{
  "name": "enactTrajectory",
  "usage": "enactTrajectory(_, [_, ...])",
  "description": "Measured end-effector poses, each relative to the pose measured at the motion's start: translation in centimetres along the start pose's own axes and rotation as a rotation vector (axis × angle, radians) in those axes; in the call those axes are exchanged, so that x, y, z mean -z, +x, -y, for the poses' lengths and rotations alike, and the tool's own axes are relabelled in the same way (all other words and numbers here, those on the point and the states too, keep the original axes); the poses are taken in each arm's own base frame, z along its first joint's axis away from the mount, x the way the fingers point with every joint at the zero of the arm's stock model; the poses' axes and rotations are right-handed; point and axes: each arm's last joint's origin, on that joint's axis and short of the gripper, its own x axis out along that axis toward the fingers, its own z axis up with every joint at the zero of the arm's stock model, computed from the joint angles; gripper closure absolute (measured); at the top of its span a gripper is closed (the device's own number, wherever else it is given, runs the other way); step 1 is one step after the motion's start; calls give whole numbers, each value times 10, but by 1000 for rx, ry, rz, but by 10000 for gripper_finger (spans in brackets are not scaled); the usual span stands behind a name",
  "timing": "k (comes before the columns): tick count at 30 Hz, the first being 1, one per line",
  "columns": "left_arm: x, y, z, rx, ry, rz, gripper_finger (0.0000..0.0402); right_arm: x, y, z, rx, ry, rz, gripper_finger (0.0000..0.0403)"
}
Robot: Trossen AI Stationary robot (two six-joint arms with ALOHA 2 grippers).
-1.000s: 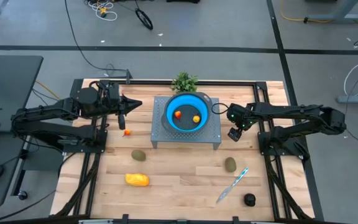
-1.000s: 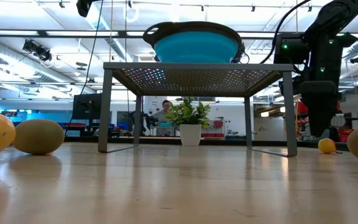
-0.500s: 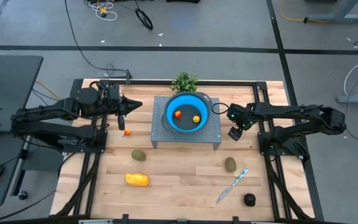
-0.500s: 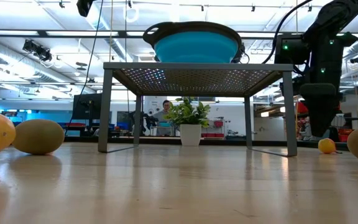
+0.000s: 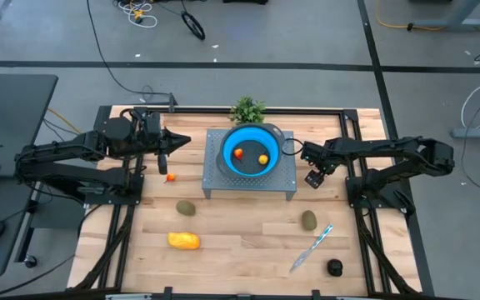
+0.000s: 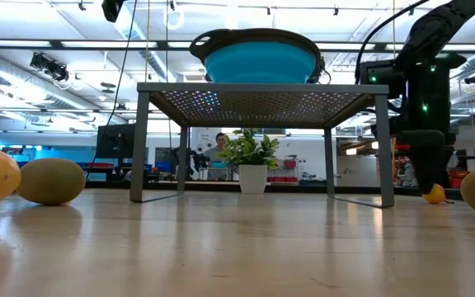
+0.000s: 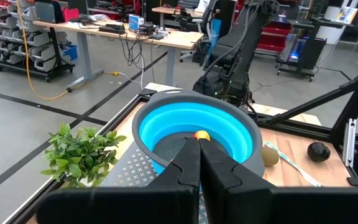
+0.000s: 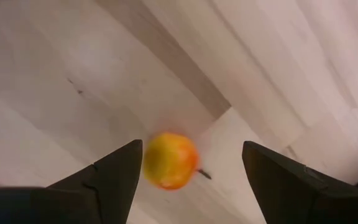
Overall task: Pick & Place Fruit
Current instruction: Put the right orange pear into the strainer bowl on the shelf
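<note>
Four tiny round orange fruits (image 5: 171,177), two olive-brown oval fruits (image 5: 187,208), one near-black round fruit (image 5: 334,267), one yellow-orange oblong fruit (image 5: 184,241).

Closed left gripper (image 7: 199,163) faces blue bowl (image 7: 166,127) — perhaps fruit (image 7: 202,135) inside.

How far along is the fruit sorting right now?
Done: two small fruits lie in the blue bowl on the metal stand. In hand: the right claw hangs open over a small orange fruit on the table. Left: another small orange fruit, two olive ovals, the yellow oblong and the black round.
</note>
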Motion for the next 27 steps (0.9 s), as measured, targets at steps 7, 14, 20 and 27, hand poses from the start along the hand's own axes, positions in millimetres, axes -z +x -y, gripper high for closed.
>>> enactTrajectory(7, [0,0,0,0,0,0,399,0,0,-2,-50,-15,-19,116])
enactTrajectory(14, [0,0,0,0,7,0,399,0,0,-1,-44,-21,-14,116])
enactTrajectory(20, [0,0,0,0,8,0,399,-1,5,-3,-42,-38,-41,116])
enactTrajectory(27, [0,0,0,0,9,0,399,-2,10,-4,-30,-40,-72,127])
